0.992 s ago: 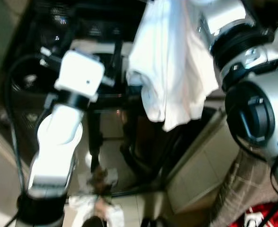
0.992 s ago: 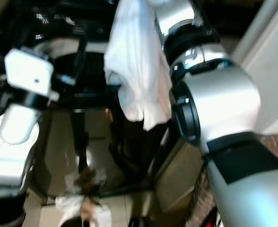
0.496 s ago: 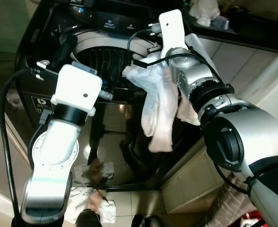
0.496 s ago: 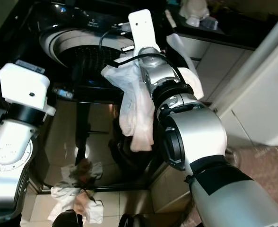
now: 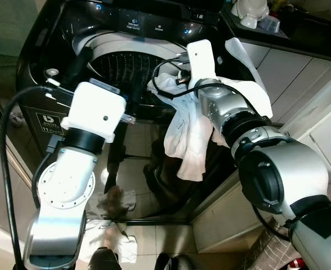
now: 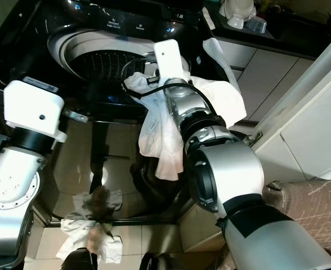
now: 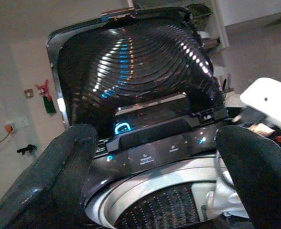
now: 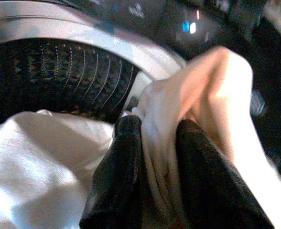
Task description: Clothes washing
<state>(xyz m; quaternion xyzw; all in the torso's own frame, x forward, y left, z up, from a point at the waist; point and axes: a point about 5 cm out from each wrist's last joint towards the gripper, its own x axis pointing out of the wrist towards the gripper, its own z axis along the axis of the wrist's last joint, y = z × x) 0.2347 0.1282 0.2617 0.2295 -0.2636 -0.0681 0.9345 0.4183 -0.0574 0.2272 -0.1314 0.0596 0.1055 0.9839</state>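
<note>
Right claw [image 8: 155, 143]: pinched on white cloth [image 5: 188, 135] at washer [image 5: 41, 101] rim, 3 o'clock.
Left claw [image 7: 155, 162]: spread, empty.
Progress: cloth not yet in drum [image 5: 126, 67].

The room is dim but the head views are sharp. Glare shines on the glossy washing machine [image 5: 137, 140] front; the right wrist view is soft and blurred.

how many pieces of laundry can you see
2: a white garment clamped in the right claw at the washer rim, a crumpled cloth on the floor. More may be hidden.
</note>
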